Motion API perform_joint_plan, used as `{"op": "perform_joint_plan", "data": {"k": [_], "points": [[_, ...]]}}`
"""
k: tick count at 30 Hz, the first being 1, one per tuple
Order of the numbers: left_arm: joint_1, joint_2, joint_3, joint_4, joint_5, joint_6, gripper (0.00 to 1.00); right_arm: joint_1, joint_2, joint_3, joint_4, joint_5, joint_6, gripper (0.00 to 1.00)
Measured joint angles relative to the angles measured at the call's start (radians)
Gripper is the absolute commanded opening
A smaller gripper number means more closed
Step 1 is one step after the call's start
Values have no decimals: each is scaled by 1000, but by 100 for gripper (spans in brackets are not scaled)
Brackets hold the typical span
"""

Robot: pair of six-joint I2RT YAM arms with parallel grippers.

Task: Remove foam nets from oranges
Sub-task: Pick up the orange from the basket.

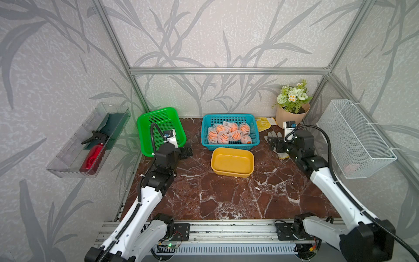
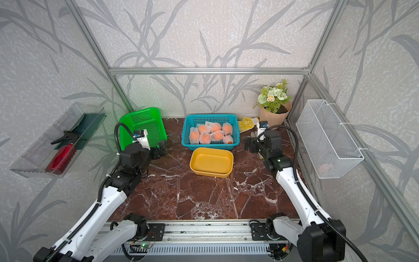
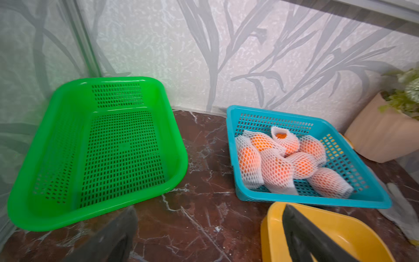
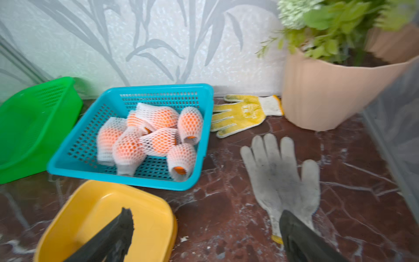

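Far left on the counter (image 1: 215,195), a green basket (image 1: 163,118). Left fingers (image 3: 303,236) just right of it, wide apart, empty. Far centre, the oranges (image 1: 235,135), all inside foam nets (image 1: 227,124), piled in a blue basket (image 1: 230,147). Yellow tub (image 1: 232,161) just nearer. Right fingers (image 4: 299,238) wide apart, empty, above a grey glove (image 4: 278,172).

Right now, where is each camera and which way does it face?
Top views: overhead at the front, looking down on the table; both arms show.
Left wrist: faces the green basket and blue basket; open left gripper shows.
Right wrist: faces the blue basket and grey glove; open right gripper shows.
Shared by all: oranges in nets.
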Motion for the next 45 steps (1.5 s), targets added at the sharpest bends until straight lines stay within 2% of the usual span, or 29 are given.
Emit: {"op": "perform_joint_plan", "data": {"k": [4, 8, 17, 25, 27, 34, 45], "points": [[-69, 173, 177, -192, 90, -19, 99, 116, 262, 356, -274, -29, 2, 99], [-148, 253, 217, -294, 131, -19, 99, 200, 500, 639, -456, -19, 1, 99], [-218, 215, 212, -367, 182, -23, 99, 268, 945, 1090, -741, 100, -24, 99], [-223, 141, 175, -391, 182, -24, 99, 280, 1301, 1644, -996, 216, -99, 100], [-223, 137, 174, -400, 182, -24, 99, 281, 1322, 1658, -1025, 238, -108, 100], [-222, 135, 174, -426, 182, -21, 99, 281, 1322, 1541, -1059, 325, -128, 100], [-223, 135, 174, -432, 181, -13, 99, 280, 1345, 1541, -1071, 372, -129, 98]]}}
